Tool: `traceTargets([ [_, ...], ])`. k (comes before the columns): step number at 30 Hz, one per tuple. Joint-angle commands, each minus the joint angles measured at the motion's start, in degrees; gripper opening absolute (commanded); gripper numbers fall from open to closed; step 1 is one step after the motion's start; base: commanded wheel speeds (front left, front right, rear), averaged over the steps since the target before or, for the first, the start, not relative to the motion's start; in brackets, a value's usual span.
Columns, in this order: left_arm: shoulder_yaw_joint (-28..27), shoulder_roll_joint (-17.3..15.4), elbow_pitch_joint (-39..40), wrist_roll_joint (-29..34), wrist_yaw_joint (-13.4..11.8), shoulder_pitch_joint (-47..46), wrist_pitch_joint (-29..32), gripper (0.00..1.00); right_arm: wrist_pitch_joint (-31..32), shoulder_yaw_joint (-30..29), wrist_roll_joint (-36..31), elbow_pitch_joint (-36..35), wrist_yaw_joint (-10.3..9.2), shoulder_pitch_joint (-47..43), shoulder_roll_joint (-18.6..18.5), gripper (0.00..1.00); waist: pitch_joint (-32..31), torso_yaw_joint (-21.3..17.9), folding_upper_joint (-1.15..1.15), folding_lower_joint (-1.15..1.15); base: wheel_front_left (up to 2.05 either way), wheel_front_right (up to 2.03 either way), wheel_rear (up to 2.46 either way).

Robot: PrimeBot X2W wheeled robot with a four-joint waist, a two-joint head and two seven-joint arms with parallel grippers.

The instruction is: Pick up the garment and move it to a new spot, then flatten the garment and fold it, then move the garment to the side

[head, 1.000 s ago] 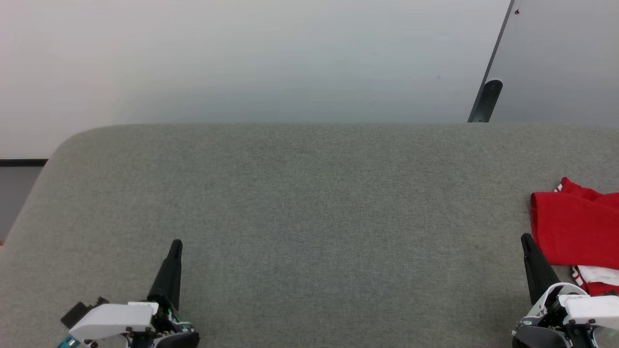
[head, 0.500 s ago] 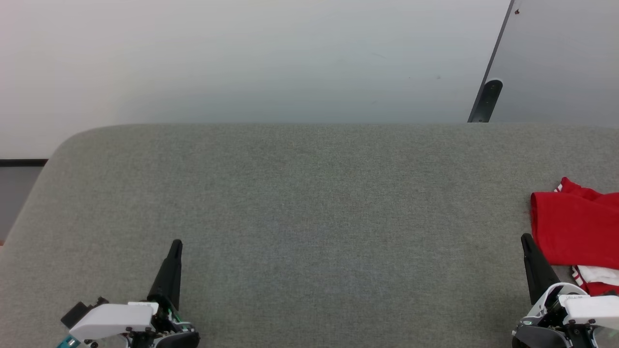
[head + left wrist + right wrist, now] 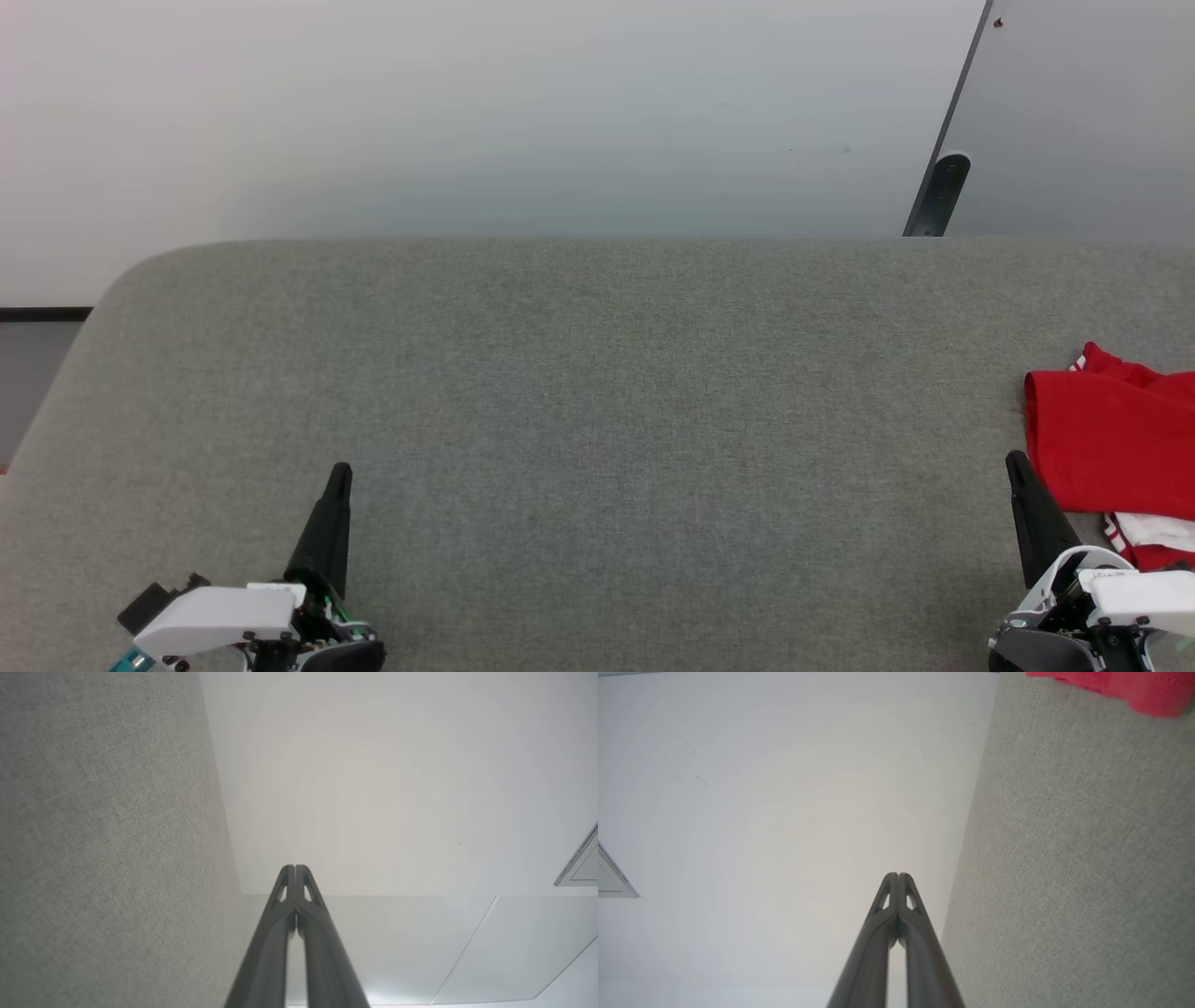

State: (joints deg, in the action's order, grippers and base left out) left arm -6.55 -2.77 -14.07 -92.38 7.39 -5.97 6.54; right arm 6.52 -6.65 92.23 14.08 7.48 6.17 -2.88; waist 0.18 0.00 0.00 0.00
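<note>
Garment [image 3: 1106,439]: lies on the grey fabric surface [image 3: 597,392] at the far right of the head view, cut by the frame edge; red body uppermost, white panel [image 3: 1158,530] and striped trim [image 3: 1113,534] showing at its near edge. Change over the last sec: none; garment, both arms and camera hold the same positions in all three head pics. Meaning for task (judgement): no handling in progress. Garment is free, not gripped. Whether it is at its start spot or already folded and set aside cannot be told, as its right part is out of frame. Right gripper [image 3: 1014,460]: just left of the garment's near-left corner, fingers together, nothing between them; right wrist view agrees, right gripper [image 3: 898,875] closed tip to tip, w/ garment [image 3: 1134,688] a red blur at top right. Left gripper [image 3: 341,469]: near left of the surface, well apart from garment; left wrist view shows left gripper [image 3: 295,867] likewise pressed together and empty. Surroundings: pale backdrop [image 3: 467,112] beyond the far edge, dark bracket [image 3: 941,191] and grey panel [image 3: 1092,112] at far right. Obstructions: nothing lies between grippers and garment; the only limit is that the garment sits at the view edge, so a grasp point is prob. hard to pick w/o turning right
</note>
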Motion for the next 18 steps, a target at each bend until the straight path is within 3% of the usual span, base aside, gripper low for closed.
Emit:
traceTargets([
  [1,-0.2,0.0,-0.1,-0.1,0.3,-0.6,0.1,0.0,-0.1,0.2,0.3,0.0,0.02,0.1,0.2,0.0,0.0,0.0,0.0,0.0,0.0,0.0,0.0],
  [18,-0.2,0.0,-0.1,0.0,0.3,-0.6,0.2,0.0,-0.1,0.2,0.4,0.0,0.02,0.1,0.2,0.0,0.0,0.0,0.0,0.0,0.0,0.0,0.0],
])
